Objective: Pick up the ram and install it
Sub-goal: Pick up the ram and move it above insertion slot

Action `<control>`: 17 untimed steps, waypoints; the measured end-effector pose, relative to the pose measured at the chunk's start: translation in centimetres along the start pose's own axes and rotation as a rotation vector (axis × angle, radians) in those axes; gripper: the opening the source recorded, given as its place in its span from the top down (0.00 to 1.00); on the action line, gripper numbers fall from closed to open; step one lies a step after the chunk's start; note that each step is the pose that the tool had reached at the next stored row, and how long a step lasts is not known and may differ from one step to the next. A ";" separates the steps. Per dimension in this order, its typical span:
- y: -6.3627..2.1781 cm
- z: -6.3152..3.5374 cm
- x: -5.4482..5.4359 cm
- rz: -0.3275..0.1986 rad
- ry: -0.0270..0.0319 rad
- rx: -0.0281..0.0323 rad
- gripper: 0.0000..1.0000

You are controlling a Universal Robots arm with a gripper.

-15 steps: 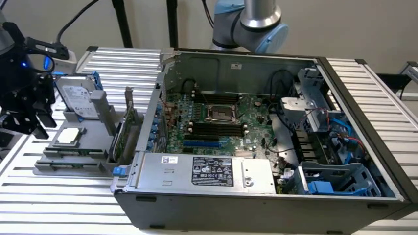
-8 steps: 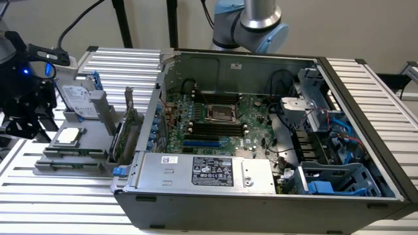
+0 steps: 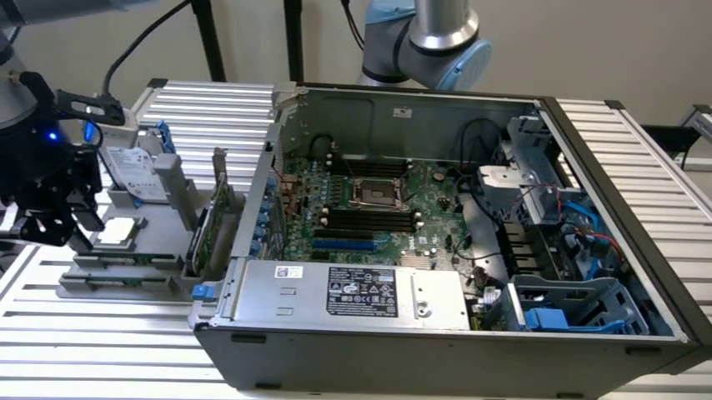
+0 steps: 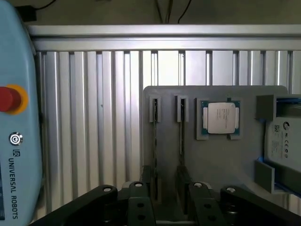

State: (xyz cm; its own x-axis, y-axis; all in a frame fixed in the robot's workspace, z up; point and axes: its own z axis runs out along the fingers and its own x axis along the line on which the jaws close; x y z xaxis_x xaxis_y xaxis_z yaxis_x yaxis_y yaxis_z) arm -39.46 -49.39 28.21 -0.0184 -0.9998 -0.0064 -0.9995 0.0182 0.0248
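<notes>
Gripper [image 4: 167,181] w/ jaws apart — nothing held, over ram sticks [image 4: 182,136] in gray holder [image 4: 221,160], CPU [image 4: 221,117] beside

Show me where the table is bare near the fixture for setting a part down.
Free: slatted table nearer the exterior camera than the gray fixture and case; slats behind the fixture; slats past the case at the exterior view's right. Crowded: the fixture, holding ram, processor, hard drive and expansion card, gripper close by.

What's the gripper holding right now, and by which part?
Nothing. The gripper hangs open above the holder, and both ram sticks sit in its slots, ungripped.
</notes>
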 end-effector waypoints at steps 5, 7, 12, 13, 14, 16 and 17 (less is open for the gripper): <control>-0.03 0.91 0.2 -0.003 0.0000 0.0000 0.64; -0.04 1.28 0.3 -0.005 0.0001 0.0000 0.64; -0.07 2.18 0.5 -0.006 -0.0004 0.0000 0.64; -0.09 2.35 0.5 -0.006 -0.0007 0.0000 0.64; -0.10 2.54 0.6 -0.007 -0.0008 0.0000 0.64; -0.16 2.91 0.6 -0.008 -0.0012 0.0000 0.64; -0.20 3.09 0.6 -0.008 -0.0013 -0.0001 0.64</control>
State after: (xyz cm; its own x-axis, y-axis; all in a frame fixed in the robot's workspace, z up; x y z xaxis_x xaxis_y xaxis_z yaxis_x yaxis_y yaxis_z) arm -39.36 -50.00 25.10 -0.0101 -0.9999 -0.0079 -0.9996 0.0099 0.0248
